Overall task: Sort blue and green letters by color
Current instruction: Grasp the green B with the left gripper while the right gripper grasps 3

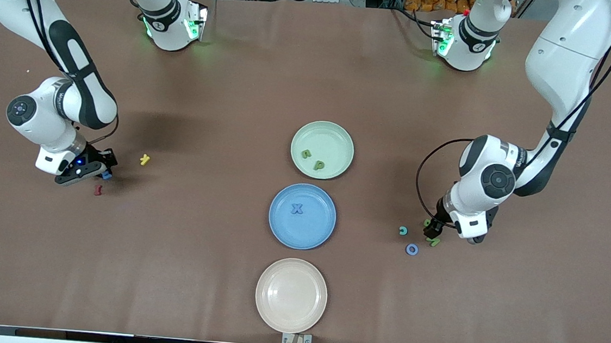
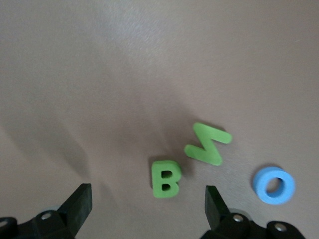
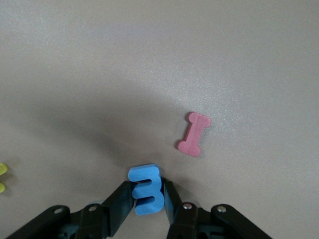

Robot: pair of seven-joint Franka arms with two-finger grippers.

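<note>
Beige plate (image 1: pixel 291 295): nearest me, I saw nothing in it.
Blue plate (image 1: pixel 302 216): held blue X (image 1: pixel 296 209).
Green plate (image 1: pixel 322 149): held two green letters (image 1: pixel 312 159).
Right gripper (image 3: pixel 147 195): clamped on blue E (image 3: pixel 146 189).
Left gripper (image 2: pixel 148 201): fingers apart over green B (image 2: pixel 165 179).

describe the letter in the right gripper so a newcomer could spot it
Look toward the right arm's end of the table. The right gripper is shut on a blue letter E. Its neighbours, a dark red letter and a yellow letter, lie loose on the table.
</note>
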